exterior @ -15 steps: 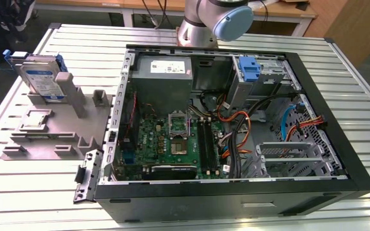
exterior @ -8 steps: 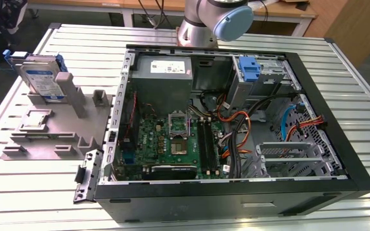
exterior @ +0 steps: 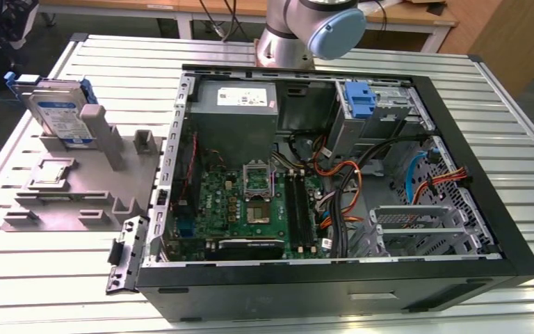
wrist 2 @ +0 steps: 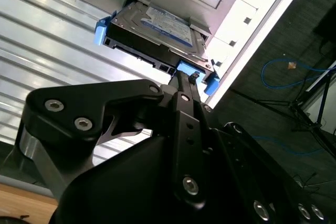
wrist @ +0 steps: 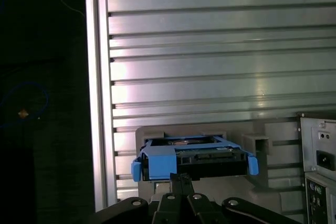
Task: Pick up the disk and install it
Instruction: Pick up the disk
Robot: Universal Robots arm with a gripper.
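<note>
1. At the exterior view's left, outside the computer case [exterior: 341, 282], the disk [exterior: 58, 115] stands on edge in a slot of a grey fixture [exterior: 67, 202]. Its white-and-blue label faces the camera and its blue carrier frames it.
2. The fixture sits on the ribbed metal table [exterior: 44, 278], just beside the case's open side. A small square silver chip [exterior: 52, 171] lies flat on a lower step of it, near the disk but apart from it.
3. In both wrist views the gripper [wrist: 181, 178] points toward the disk [wrist: 191, 158], lined up with the carrier's blue edge. In the second wrist view the gripper's [wrist 2: 185, 80] tip overlaps the blue tab at the disk's [wrist 2: 157, 30] near edge.
4. In the exterior view the disk stands free in its slot with nothing on it, so I judge that overlap to be only a matter of line of sight and the tip to be well apart from it.
5. The fingers stand drawn close together, narrow, with nothing between them; the hand is empty.
6. Inside the case, another blue carrier [exterior: 360, 97] sits in the drive bay near the arm's base [exterior: 309, 28], at the far corner from the disk. A bare metal cage [exterior: 416, 219] shows lower down among the cables.
7. As for progress, nothing of the task is done as far as these pictures show. The disk is not lifted and sits fully in the fixture. Both the pick-up and the installation in the case are left.
</note>
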